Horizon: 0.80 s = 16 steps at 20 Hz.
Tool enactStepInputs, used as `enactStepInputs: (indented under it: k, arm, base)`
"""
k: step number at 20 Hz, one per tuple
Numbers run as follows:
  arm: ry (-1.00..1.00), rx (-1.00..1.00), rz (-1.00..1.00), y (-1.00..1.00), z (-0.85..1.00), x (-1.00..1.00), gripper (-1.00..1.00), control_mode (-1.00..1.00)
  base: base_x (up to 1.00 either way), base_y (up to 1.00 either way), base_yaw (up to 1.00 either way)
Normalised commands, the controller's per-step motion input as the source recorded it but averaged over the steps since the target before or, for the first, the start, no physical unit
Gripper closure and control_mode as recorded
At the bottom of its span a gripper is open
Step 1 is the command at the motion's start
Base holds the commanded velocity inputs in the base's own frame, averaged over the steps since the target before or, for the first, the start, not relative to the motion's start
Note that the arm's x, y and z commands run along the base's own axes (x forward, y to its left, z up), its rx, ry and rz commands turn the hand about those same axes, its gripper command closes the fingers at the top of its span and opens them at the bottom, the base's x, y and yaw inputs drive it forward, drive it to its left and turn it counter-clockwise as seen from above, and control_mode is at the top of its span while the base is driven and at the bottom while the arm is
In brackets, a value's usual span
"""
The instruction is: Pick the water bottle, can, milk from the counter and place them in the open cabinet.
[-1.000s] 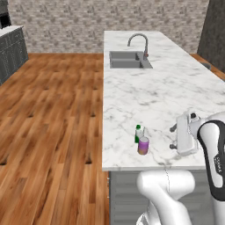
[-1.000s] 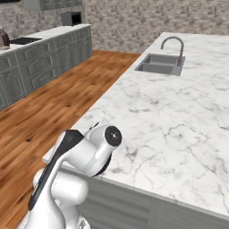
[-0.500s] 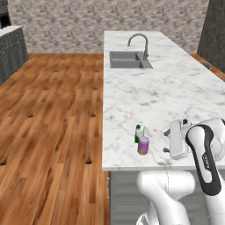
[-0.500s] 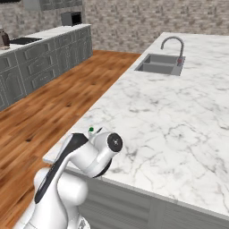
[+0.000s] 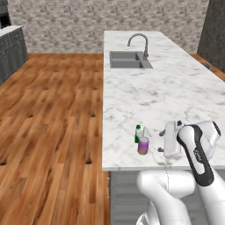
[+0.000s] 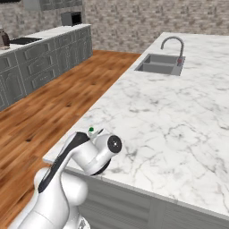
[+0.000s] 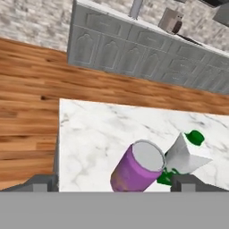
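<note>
Simulated kitchen with a wood plank floor [image 5: 52,114] and a stone-textured back wall [image 5: 110,17]. The counter [image 5: 167,92], a white marble slab veined in grey, runs away from the base; a grey sink [image 5: 129,59] with a curved faucet [image 5: 139,41] is set into its far part. Grey arched-panel cabinets [image 6: 40,62] line the wall across the floor, seen also in the hand view [image 7: 134,56]. Near the counter's front left corner stand the can [image 5: 143,145], purple with a silvery top, and the milk [image 5: 139,133], white with a green cap, just beside each other; the milk lies behind the can in the left base view. In the hand view the can [image 7: 136,166] is tilted in frame, the milk [image 7: 182,156] at its right. The gripper [image 5: 171,139] hovers just right of both, jaws spread wide, grasping nothing.
</note>
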Motion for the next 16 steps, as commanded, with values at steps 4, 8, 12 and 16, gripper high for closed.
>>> enactStepInputs:
  k: [4,8,12,16]
  arm:
    - [0.0,0.0,0.0,-0.05,-0.1,0.25,-1.0,-1.0]
    - [0.0,0.0,0.0,-0.06,-0.12,0.31,-1.0,-1.0]
    - [0.01,0.0,0.0,-0.03,-0.1,0.25,-1.0,-1.0]
    - [0.02,0.0,0.0,0.0,-0.12,0.18,-1.0,-1.0]
  base:
    - [0.0,0.0,0.0]
    - [0.0,0.0,0.0]
    - [0.0,0.0,0.0]
    - [0.0,0.0,0.0]
